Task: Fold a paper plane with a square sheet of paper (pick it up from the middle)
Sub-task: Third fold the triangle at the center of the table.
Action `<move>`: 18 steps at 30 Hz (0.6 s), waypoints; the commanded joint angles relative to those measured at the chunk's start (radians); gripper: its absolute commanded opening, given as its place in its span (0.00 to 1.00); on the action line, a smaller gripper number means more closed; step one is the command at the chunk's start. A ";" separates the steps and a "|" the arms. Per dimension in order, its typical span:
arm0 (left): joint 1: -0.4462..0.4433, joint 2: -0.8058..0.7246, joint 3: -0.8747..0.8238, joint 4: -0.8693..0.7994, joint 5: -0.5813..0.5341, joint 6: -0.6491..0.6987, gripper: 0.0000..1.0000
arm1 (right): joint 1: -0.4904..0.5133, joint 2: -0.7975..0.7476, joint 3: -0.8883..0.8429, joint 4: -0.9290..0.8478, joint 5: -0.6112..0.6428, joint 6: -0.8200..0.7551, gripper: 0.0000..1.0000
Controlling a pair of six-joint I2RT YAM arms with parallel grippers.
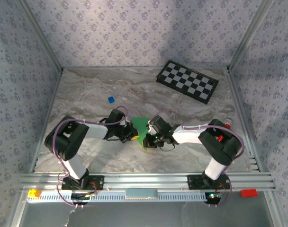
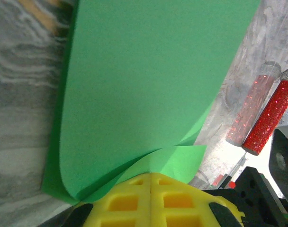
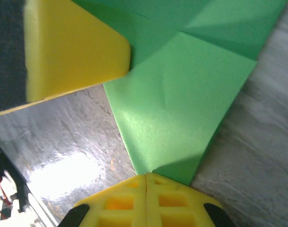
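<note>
Closest to the lens, see the yellow pads of the left gripper (image 2: 151, 189) pressed together, clenched on a curled edge of the square sheet of paper (image 2: 148, 85), which rises ahead of the jaws and bows over to their left. Note likewise the right gripper (image 3: 146, 189), clamped on a creased corner, with green spreading ahead of its jaws and up to their right.

Judged as mid-fold. Hold both pinches firm, bring the held edges over evenly so the existing creases line up, and avoid pulling apart hard enough to tear or slip. Settle the fold onto the table (image 1: 87, 94) before pressing it flat.

From above, find both forearms stretched inward and low, wrists turned toward each other, paper bridging the two sets of jaws.
</note>
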 commanded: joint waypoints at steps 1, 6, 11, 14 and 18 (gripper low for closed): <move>0.009 -0.019 0.002 -0.089 -0.035 0.034 0.00 | 0.000 0.028 -0.035 0.005 -0.004 0.030 0.02; 0.006 -0.098 0.031 -0.144 -0.046 0.071 0.07 | 0.000 0.028 -0.037 0.003 0.003 0.037 0.01; -0.020 -0.161 0.053 -0.255 -0.083 0.105 0.08 | -0.004 0.034 -0.025 -0.006 0.013 0.046 0.00; -0.045 -0.155 0.053 -0.255 -0.074 0.108 0.07 | -0.004 0.039 -0.023 0.003 0.017 0.055 0.00; -0.073 -0.110 0.080 -0.258 -0.064 0.114 0.04 | -0.002 0.044 -0.030 0.019 0.016 0.066 0.00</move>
